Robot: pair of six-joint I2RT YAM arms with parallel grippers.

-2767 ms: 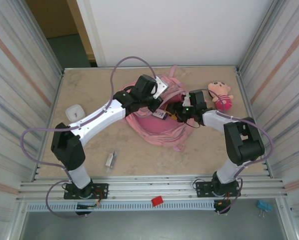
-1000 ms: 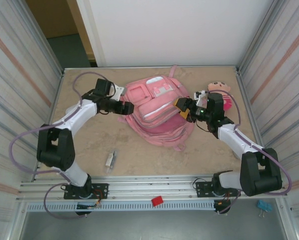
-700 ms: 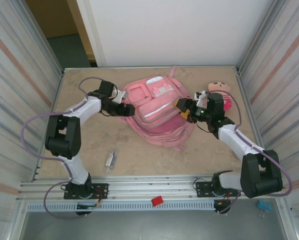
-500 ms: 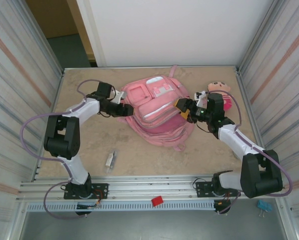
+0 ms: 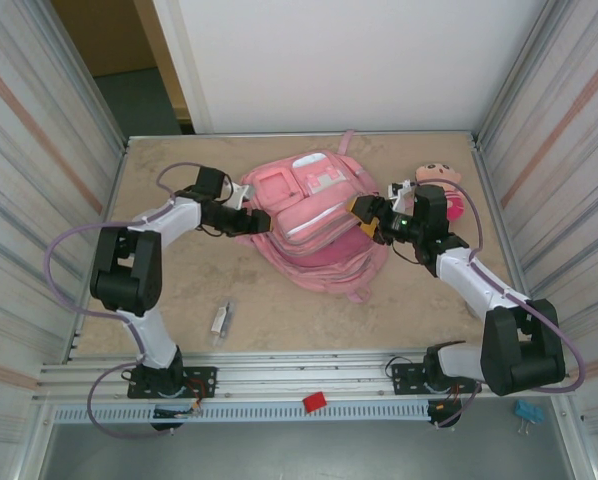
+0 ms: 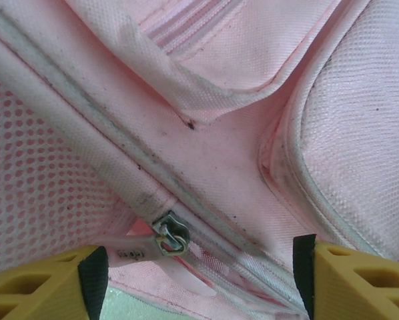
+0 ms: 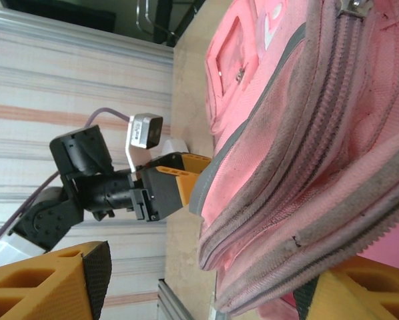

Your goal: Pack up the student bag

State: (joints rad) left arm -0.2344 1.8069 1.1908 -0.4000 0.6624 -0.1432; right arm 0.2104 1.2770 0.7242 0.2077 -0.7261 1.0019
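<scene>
The sandy table (image 5: pixel 179 300) carried the pink student bag (image 5: pixel 314 225), which lay flat at its middle with the front pockets facing up. The left gripper (image 5: pixel 254 220) was against the bag's left edge and the right gripper (image 5: pixel 364 215) against its right edge, so the two faced each other across it. The overhead view placed both but did not make their fingers clear, while the wrist cameras did. The left wrist view showed that tool released, its yellow fingers (image 6: pixel 46 290) spread wide with nothing pinched, and the bag's pale pink fabric and mesh side panel (image 6: pixel 33 173) just beyond them. The right wrist view showed that tool's jaws also parted, the bag's grimy zippered edge passing between them without being clamped, and the left gripper's yellow tips across the bag on its far side. A pink-dressed doll (image 5: pixel 441 190) lay just right of the bag, behind the right arm. A small tube-like item (image 5: pixel 221 318) lay on the table nearer the arm bases than the bag, to its left. The left wrist view alone revealed a metal zipper pull (image 6: pixel 171 238) on the bag's seam, between the open fingers.
</scene>
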